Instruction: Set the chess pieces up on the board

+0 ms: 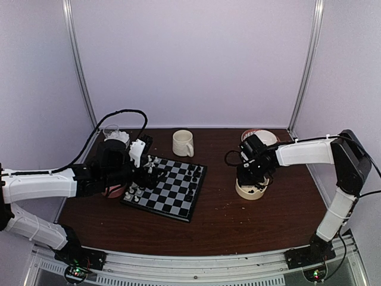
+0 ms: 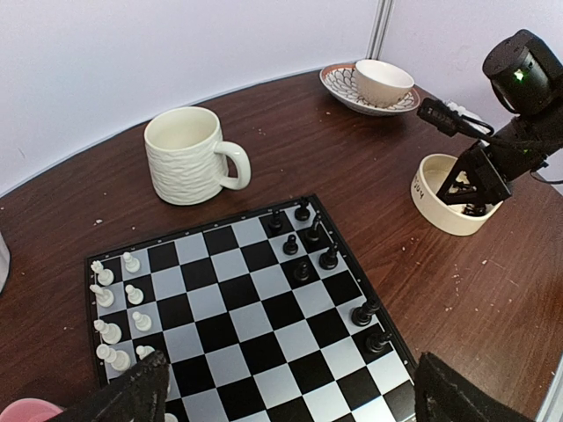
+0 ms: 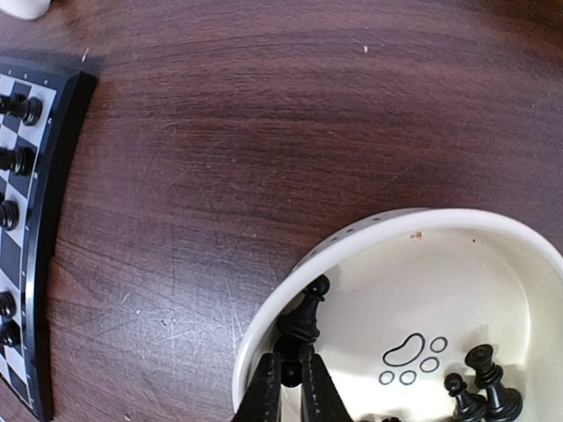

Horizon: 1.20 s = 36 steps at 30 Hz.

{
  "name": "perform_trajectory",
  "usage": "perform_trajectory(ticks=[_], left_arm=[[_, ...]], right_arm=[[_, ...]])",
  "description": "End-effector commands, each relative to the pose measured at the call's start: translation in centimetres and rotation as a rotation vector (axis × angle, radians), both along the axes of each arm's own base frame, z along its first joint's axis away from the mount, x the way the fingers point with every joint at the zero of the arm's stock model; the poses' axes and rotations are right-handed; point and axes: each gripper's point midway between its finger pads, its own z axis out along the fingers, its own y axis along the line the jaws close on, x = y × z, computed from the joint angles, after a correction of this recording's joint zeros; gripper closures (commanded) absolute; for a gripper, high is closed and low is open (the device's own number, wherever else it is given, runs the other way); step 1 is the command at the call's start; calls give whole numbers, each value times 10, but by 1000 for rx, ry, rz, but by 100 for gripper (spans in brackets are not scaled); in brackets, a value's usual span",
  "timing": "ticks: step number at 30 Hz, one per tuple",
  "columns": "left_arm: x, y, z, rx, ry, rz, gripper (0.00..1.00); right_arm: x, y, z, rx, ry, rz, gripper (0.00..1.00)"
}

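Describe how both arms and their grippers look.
The left arm and right arm have white links and black joints. A black cable loops above the left one. The left gripper and right gripper have black fingers. A green light glows on the right wrist.

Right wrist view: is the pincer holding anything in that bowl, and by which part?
Yes. The right pincer is closed on a black chess piece, gripping its lower end. Its head points up toward the rim of the bowl.
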Motion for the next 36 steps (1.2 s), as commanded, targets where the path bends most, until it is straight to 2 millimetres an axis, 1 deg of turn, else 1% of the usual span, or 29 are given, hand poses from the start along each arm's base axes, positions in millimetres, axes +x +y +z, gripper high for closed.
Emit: perform_trajectory(ticks=[1, 2, 3, 5, 12, 15, 18, 20, 22, 26, 27, 30, 32, 35, 36], left_arm=[[4, -6, 20, -38, -47, -15, 3], [3, -6, 20, -39, -48, -15, 3], [3, -6, 21, -41, -50, -14, 3], [3, -5, 22, -42, -52, -13, 3], [4, -4, 22, -40, -55, -5, 3], [6, -2, 22, -44, -53, 13, 3], [9, 1, 20, -53, -41, 48, 2], [11, 4, 20, -53, -34, 70, 2], [12, 7, 19, -45, -34, 87, 2], [15, 12, 18, -43, -32, 120, 2], [16, 13, 17, -42, -32, 127, 3], [19, 17, 15, -34, -27, 151, 2], [20, 20, 14, -31, -27, 169, 2], [22, 26, 13, -26, -30, 202, 3], [22, 27, 12, -25, -30, 210, 2]], right_arm=[[5, -3, 3, -15, -4, -11, 95], [5, -4, 4, -18, -8, -13, 96], [5, -5, 6, -22, -13, -13, 100], [5, -8, 12, -31, -26, -17, 100], [4, -15, 48, -44, -115, -11, 100], [2, -13, 66, -49, -154, 7, 100], [-4, -3, 83, -64, -187, 47, 99], [-9, 9, 91, -67, -200, 84, 99], [-13, 26, 100, -60, -214, 131, 99], [-22, 67, 110, -48, -229, 230, 99], [-26, 81, 111, -45, -229, 263, 99], [-29, 111, 113, -38, -219, 327, 99], [-28, 128, 112, -20, -212, 359, 99], [-25, 151, 106, -11, -188, 397, 99], [-22, 159, 109, -8, -192, 408, 99]])
